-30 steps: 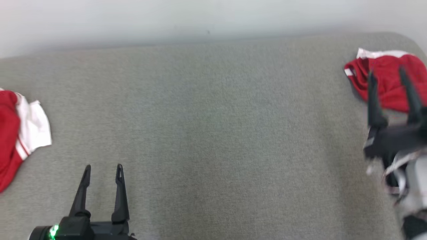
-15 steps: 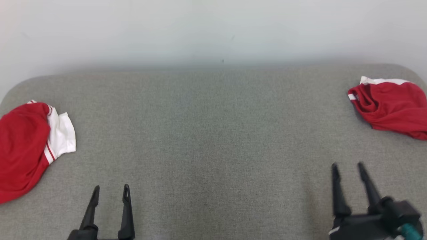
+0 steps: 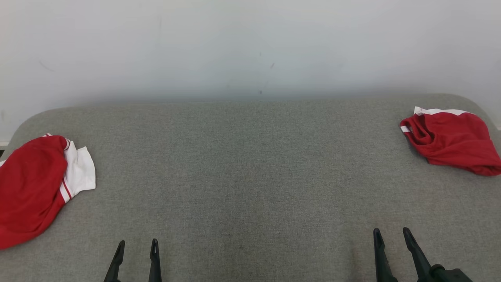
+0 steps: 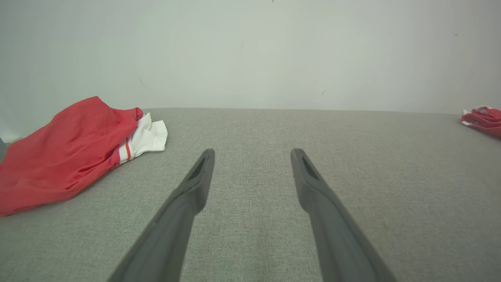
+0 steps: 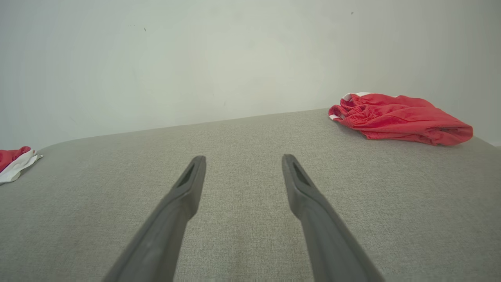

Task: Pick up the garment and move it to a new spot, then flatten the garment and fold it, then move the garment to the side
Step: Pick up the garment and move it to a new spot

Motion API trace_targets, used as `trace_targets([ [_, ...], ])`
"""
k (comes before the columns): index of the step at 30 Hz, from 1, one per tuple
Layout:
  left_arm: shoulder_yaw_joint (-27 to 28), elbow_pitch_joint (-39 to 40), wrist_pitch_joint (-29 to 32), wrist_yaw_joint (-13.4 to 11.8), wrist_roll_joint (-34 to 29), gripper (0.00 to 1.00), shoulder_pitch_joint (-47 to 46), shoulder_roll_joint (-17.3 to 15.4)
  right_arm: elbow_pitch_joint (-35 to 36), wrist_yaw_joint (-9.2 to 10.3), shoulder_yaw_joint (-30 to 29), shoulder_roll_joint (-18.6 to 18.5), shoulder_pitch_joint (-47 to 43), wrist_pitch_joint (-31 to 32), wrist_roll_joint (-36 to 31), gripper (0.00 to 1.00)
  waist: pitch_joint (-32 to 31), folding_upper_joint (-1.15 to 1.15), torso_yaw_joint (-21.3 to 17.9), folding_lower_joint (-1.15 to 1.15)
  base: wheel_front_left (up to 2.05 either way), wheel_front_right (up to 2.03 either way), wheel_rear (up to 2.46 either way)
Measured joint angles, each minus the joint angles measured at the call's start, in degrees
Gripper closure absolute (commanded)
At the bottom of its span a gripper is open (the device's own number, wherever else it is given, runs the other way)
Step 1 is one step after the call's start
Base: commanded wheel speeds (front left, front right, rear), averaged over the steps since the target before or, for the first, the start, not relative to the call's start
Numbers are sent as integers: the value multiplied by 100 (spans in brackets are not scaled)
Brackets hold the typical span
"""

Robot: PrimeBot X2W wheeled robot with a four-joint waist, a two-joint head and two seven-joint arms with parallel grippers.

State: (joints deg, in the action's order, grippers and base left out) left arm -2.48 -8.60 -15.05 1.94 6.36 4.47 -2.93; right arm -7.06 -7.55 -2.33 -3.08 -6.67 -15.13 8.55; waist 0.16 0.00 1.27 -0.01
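At the far left of the grey fabric-covered tabletop (image 3: 250,168) lies a red-and-white garment (image 3: 31,188), rumpled in a loose heap (mostly red, with a white, stripe-edged part poking out on the side toward the middle). Its outer edge runs off the left border of the head view. Near it but apart from it, at the lower left, the left end effector (image 3: 137,243) shows just its two dark tips, spread with a clear gap and holding nothing. In the left wrist view both long fingers (image 4: 184,203) hang above plain grey fabric, with the heap off to their left and well clear of them. Between the two end effectors stretches the grey weave of the tabletop, backed by a pale wall (image 3: 250,47) with a few faint marks. At the lower right the right end effector (image 3: 391,232) stands likewise parted and empty, pointing up the head view over the fabric and touching neither garment. Well apart from it, near the far right rounded corner of the tabletop, rests a second red garment (image 3: 450,143). This one is a compact bundle with a white band along its far edge and a gathered, elastic-looking hem at its left end (in the right wrist view it reads as shorts, though that is not certain). It lies low on the surface, its right tip just reaching the border of the head view.
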Motion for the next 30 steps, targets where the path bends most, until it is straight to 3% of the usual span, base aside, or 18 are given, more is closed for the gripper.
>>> trace_targets([
  [30,22,-137,0,-9,-115,0,8,0,-115,0,9,10,-33,0,179,0,42,0,122,1,0,0,0],
])
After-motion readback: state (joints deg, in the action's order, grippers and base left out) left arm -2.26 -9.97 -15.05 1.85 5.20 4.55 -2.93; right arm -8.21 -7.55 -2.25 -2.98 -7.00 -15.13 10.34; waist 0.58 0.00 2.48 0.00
